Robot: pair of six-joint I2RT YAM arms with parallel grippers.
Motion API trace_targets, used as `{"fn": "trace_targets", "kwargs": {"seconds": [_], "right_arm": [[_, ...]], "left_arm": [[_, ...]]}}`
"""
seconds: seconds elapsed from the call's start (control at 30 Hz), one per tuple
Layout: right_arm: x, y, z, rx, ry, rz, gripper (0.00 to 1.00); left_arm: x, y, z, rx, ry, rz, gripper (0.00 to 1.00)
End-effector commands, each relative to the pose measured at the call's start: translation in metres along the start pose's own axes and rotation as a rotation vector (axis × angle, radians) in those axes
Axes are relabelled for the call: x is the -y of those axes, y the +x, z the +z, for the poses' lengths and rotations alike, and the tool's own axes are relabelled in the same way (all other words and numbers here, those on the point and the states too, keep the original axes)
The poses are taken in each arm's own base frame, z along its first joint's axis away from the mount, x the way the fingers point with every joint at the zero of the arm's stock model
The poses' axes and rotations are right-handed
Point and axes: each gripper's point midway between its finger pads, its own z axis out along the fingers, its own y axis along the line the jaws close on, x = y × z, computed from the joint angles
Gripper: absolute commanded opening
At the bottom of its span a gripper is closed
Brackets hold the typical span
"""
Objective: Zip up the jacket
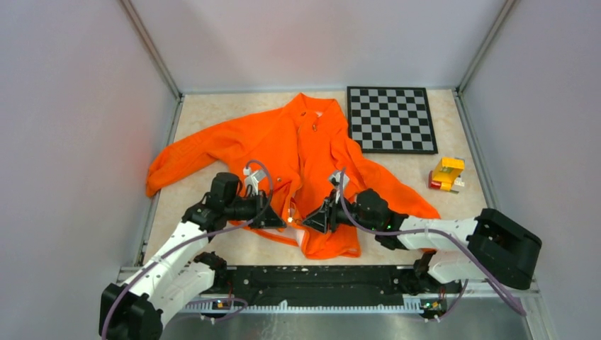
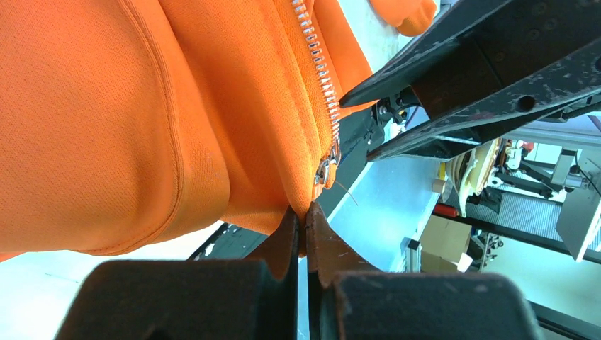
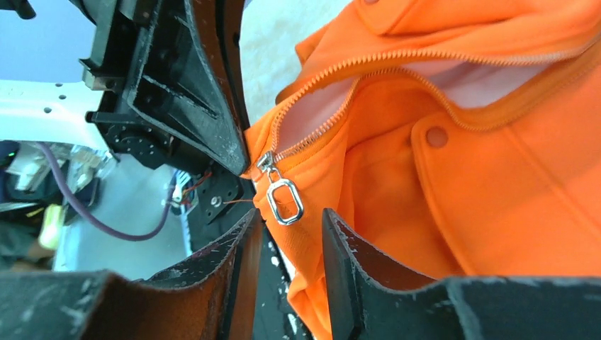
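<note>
The left arm rises from its base at the near left corner and reaches forward and inward. Its forearm lies low, and the left claw (image 1: 283,222) is at the jacket's (image 1: 312,142) bottom hem. In the left wrist view this claw (image 2: 305,212) is closed, its two fingers pressed together on the hem corner just under the lower end of the zipper teeth (image 2: 320,67).

The right arm comes in from the near right, elbow out and forearm running leftward across the jacket's lower panel. The right claw (image 1: 306,222) faces the left one, tip close to tip. In the right wrist view its fingers stand partly apart with nothing pinched (orange cloth shows behind the gap). The metal zipper pull (image 3: 285,202) hangs just above the right claw (image 3: 291,214), free of both fingers. The left claw's black finger blocks the space directly left of the pull.

The bright orange jacket lies spread on the beige counter (image 1: 212,113) with its collar toward the far wall and its hem toward the arms. Its front is parted above the slider, showing the white lining (image 3: 312,117) and a snap button (image 3: 436,137). A black-and-grey chessboard (image 1: 391,119) sits just beside its shoulder. A small yellow-and-red toy block (image 1: 446,174) stands well to the right.
</note>
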Motion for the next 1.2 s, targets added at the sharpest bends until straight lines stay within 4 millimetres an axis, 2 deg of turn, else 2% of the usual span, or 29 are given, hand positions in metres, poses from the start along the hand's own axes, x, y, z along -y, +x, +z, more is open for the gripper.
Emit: {"fn": "trace_targets", "kwargs": {"seconds": [0.0,0.23,0.33,0.63,1.17], "right_arm": [[-0.027,-0.008,0.011,-0.058,-0.128,0.127,0.37],[-0.024,-0.006,0.018,-0.056,-0.142,0.111,0.38],[-0.017,-0.004,0.021,-0.063,-0.108,0.093,0.39],[-0.018,-0.013,0.025,-0.047,-0.103,0.064,0.37],[-0.013,-0.011,0.031,-0.052,-0.086,0.060,0.23]], "left_arm": [[0.007,-0.004,0.000,0.005,0.040,0.042,0.00],[0.007,-0.004,0.000,0.002,0.040,0.036,0.00],[0.006,-0.003,0.001,-0.003,0.041,0.029,0.00],[0.006,-0.002,0.002,-0.011,0.046,0.017,0.00],[0.006,0.000,0.003,-0.018,0.053,0.003,0.00]]}}
